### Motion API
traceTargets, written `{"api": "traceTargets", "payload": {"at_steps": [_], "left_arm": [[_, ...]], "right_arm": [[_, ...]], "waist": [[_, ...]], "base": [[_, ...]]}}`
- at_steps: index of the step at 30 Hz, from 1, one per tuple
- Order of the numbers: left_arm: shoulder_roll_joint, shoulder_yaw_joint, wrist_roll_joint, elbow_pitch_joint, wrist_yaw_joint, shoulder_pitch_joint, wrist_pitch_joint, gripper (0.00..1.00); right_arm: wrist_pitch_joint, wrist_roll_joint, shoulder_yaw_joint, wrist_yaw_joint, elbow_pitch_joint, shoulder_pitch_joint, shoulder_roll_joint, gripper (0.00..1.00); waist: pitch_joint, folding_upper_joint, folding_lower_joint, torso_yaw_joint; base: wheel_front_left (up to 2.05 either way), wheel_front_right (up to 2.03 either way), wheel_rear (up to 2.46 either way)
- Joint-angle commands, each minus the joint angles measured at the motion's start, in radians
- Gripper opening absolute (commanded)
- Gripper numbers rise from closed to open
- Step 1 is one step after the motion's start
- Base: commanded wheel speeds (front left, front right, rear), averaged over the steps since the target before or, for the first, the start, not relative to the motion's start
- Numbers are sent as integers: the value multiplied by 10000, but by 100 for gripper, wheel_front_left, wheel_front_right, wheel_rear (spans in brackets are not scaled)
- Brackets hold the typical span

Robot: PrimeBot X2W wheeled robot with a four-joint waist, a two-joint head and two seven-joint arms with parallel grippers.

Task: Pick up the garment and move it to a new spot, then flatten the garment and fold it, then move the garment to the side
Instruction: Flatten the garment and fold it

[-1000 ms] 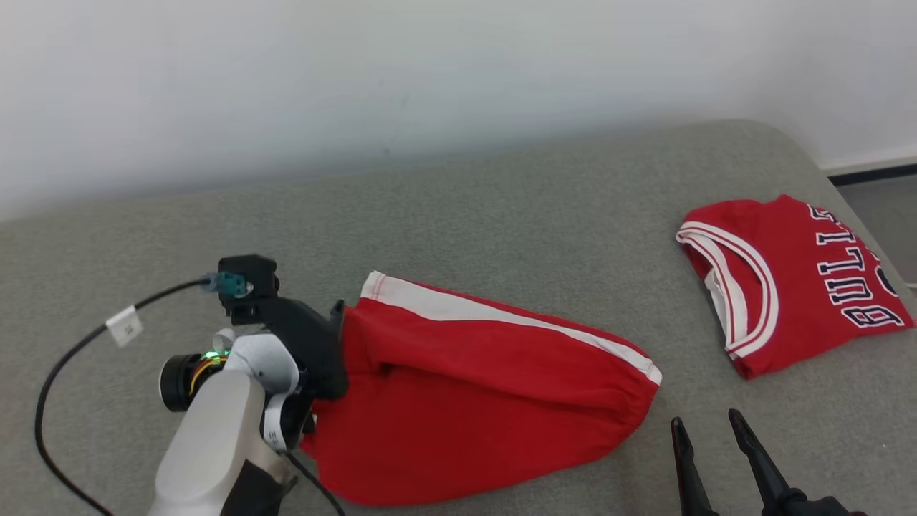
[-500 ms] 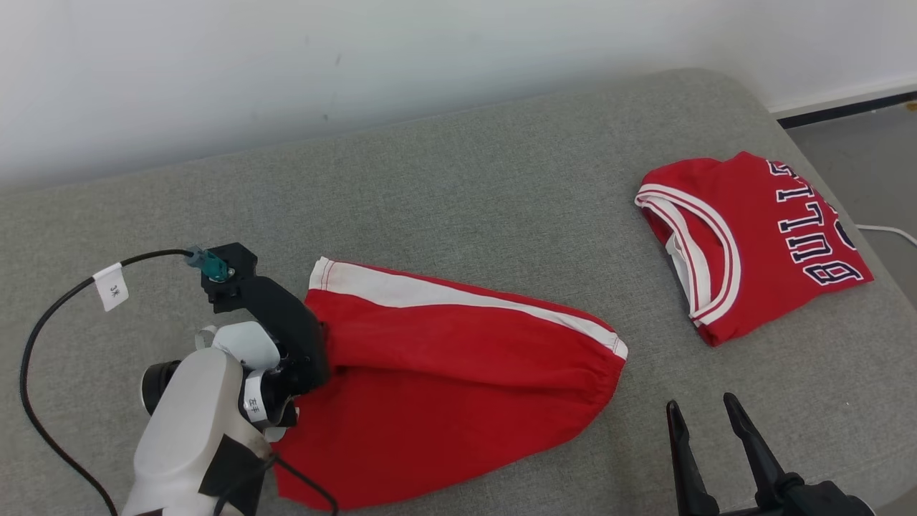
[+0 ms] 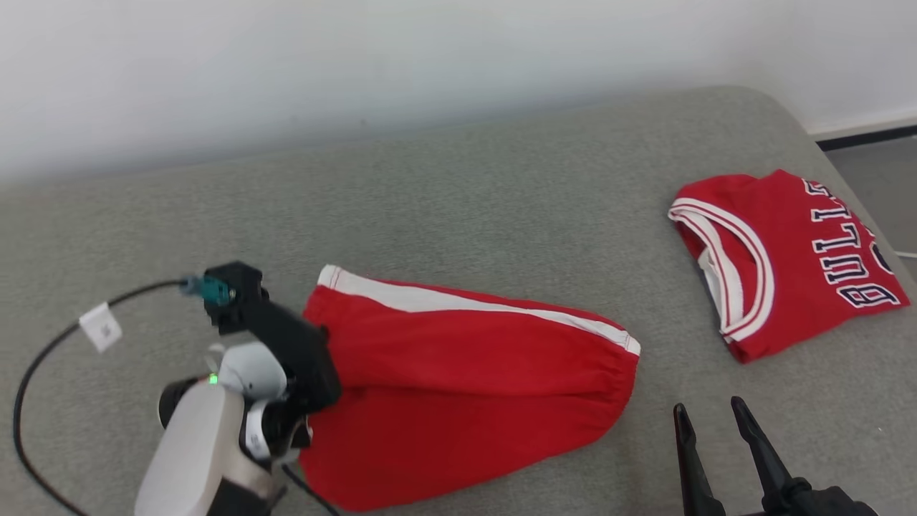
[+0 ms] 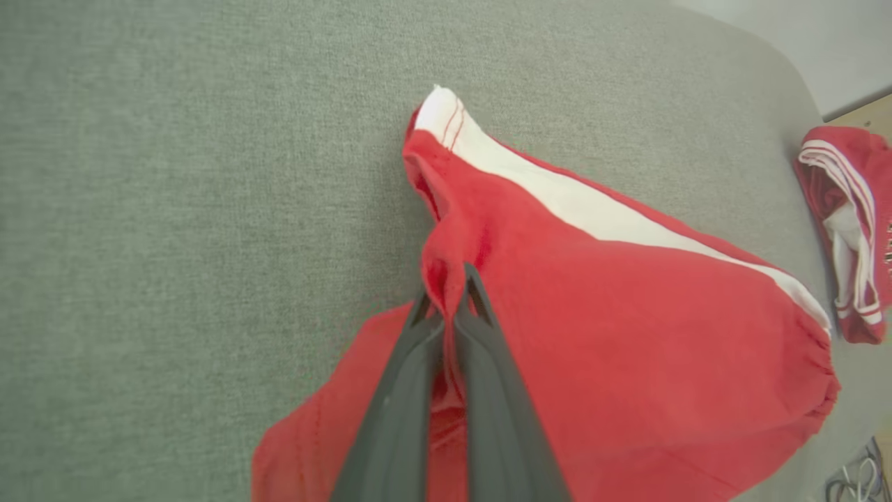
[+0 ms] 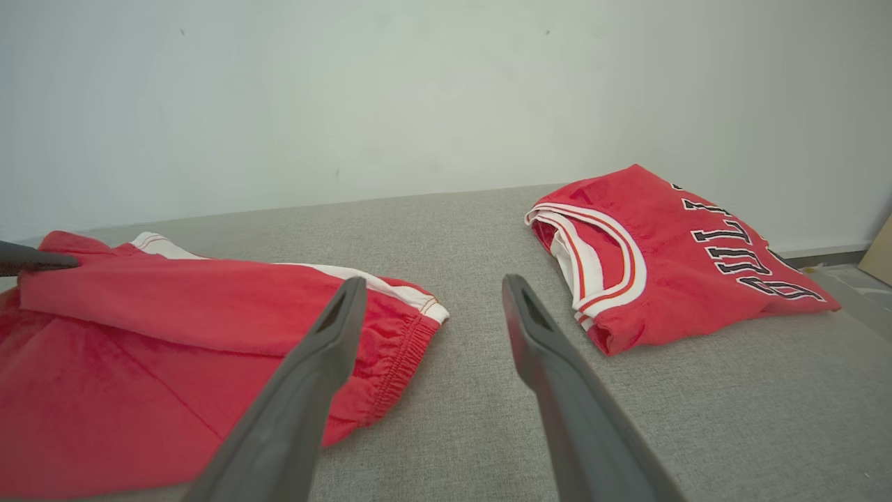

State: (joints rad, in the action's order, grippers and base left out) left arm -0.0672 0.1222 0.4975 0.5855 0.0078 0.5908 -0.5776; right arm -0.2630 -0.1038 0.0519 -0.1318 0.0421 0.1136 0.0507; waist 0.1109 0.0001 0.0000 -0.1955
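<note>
Red jersey (image 3: 788,287) reads "BULL"; L claw (image 4: 449,286) pinching red shorts (image 3: 466,373).

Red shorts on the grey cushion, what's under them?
The red shorts lie on the grey cushion, which shows around them. The left gripper pinches a fold at their edge. Anything beneath the cloth itself is covered.

Head camera: farthest off, looked forward and down from above the couch (image 3: 458,215), wall (image 3: 430,72) at top. Left wrist camera: looked almost straight down, close on the shorts (image 4: 627,314). Right wrist camera: sat low (near couch level), facing the wall. Shared by all three: shorts, jersey (image 3: 788,265), couch.
</note>
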Motion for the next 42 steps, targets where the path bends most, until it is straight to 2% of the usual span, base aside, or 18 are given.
{"api": "traceTargets", "payload": {"at_steps": [1, 5, 10, 16, 17, 18, 19, 23, 28, 34, 36, 40, 42], "left_arm": [[30, -71, 240, -379, -57, -558, 174, 0], [105, -66, 561, -1867, -30, -1827, 605, 0], [147, 235, 883, -3649, 245, -3613, 904, 0], [158, 576, 989, -4211, 716, -4893, 1237, 0], [160, 676, 939, -4209, 619, -4964, 1346, 20], [169, 713, 941, -4166, 589, -5056, 1503, 77], [161, 645, 947, -4091, 635, -5136, 1728, 100], [121, 640, 881, -3927, 413, -5205, 2416, 100], [91, 441, 719, -3855, 5, -5438, 3940, 100], [-192, 144, -179, -3718, -411, -5869, 7322, 100], [-298, 141, -514, -3486, -556, -6010, 8042, 100], [-376, -99, -1170, -3404, -703, -6229, 8415, 100], [-343, -408, -1582, -3799, -768, -6382, 8430, 100]], "right_arm": [[-12, 76, -19, 23, -38, 135, -5, 100], [-10, 145, -104, 23, -54, 290, -3, 100], [21, 227, -103, 23, -115, 320, -4, 100], [66, 241, -40, 23, -118, 258, -4, 100], [80, 235, -30, 23, -108, 255, -4, 100], [90, 230, -20, 23, -98, 258, -4, 100], [98, 225, -13, 23, -87, 257, -4, 100], [126, 199, -13, 23, -82, 257, -4, 100], [105, 151, -333, 23, -133, 354, -2, 100], [66, 219, -955, 23, 82, 398, -4, 100], [39, 111, -1211, 23, 225, 349, -4, 100], [-9, 15, -1496, 23, 571, 301, -5, 100], [-12, -4, -1570, 23, 744, 311, -5, 100]], "waist": [[-170, -1, 0, 327], [-296, -1, 0, 762], [-400, -1, 0, 1210], [-475, -1, 0, 1505], [-495, -1, 0, 1525], [-519, -1, 0, 1539], [-538, -1, 0, 1542], [-590, -1, 0, 1542], [-642, -1, 0, 1546], [-750, -1, 0, 1691], [-806, -1, 0, 1779], [-961, -1, 0, 1972], [-1051, -1, 0, 2061]], "base": [[0, 0, 0], [0, 0, 0], [0, 0, 0], [0, 0, 0], [0, 0, 0], [0, 0, 0], [0, 0, 0], [0, 0, 0], [0, 0, 0], [0, 0, 0], [0, 0, 0], [0, 0, 0], [0, 0, 0]]}}
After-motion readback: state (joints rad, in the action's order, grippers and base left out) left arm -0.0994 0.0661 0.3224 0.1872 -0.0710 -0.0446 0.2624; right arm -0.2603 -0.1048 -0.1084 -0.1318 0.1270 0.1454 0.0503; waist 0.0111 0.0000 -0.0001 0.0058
